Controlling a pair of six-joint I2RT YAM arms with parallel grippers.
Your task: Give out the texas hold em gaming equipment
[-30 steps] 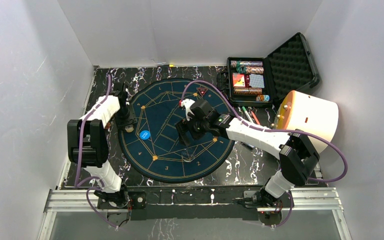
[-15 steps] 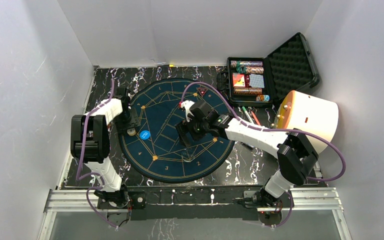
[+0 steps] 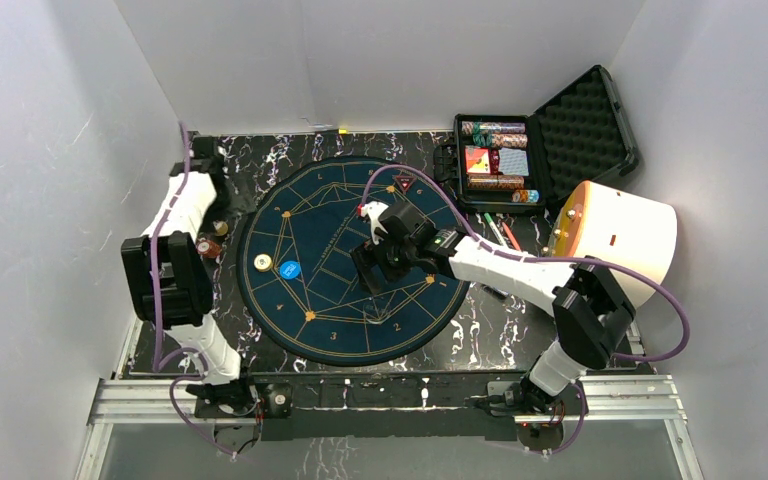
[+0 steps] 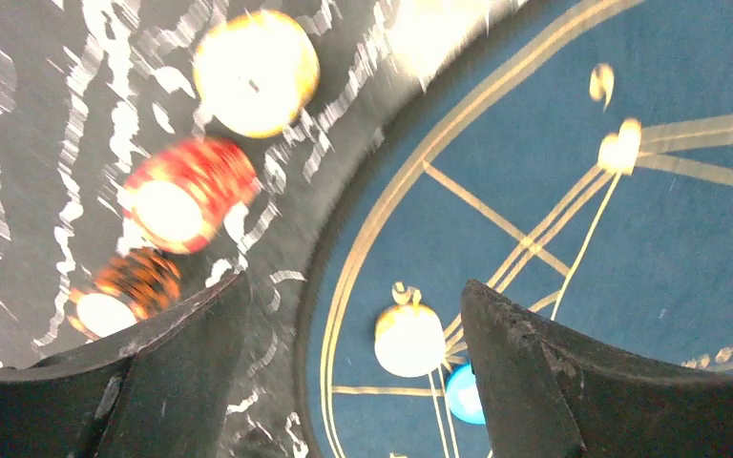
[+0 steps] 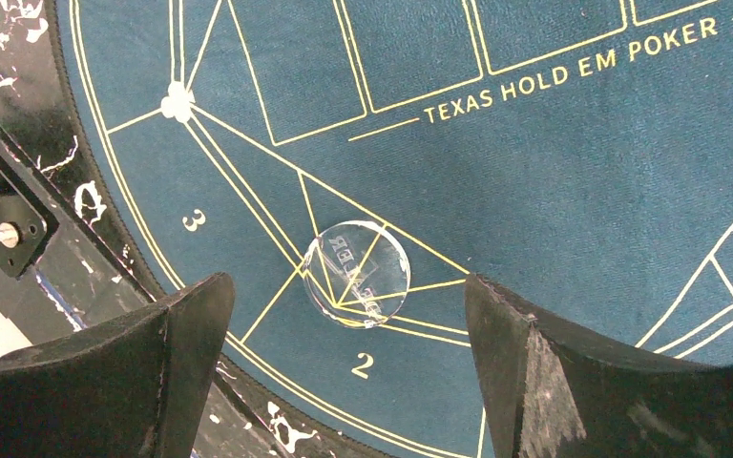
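Note:
My left gripper (image 4: 355, 286) is open and empty, lifted over the far left of the table (image 3: 208, 168). Below it a yellow disc button (image 4: 408, 339) and a blue disc button (image 4: 463, 393) lie side by side on the round blue poker mat (image 3: 340, 200); the top view shows the yellow button (image 3: 262, 262) and the blue one (image 3: 288, 269) at the mat's left rim. A cream chip (image 4: 256, 72), a red chip (image 4: 186, 196) and an orange-brown chip (image 4: 119, 296) sit on the black marble beside the mat. My right gripper (image 3: 368, 268) hangs open over a clear round disc (image 5: 356, 274) on the mat.
An open black case (image 3: 505, 160) at the back right holds chip rolls and card decks, its foam lid (image 3: 585, 125) tilted back. A big white cylinder (image 3: 620, 240) stands at the right. Pens (image 3: 500, 232) lie between case and mat. White walls close in on three sides.
My left gripper opened, left the yellow disc button on the mat next to the blue one, and pulled back toward the far left corner. The right arm has barely moved.

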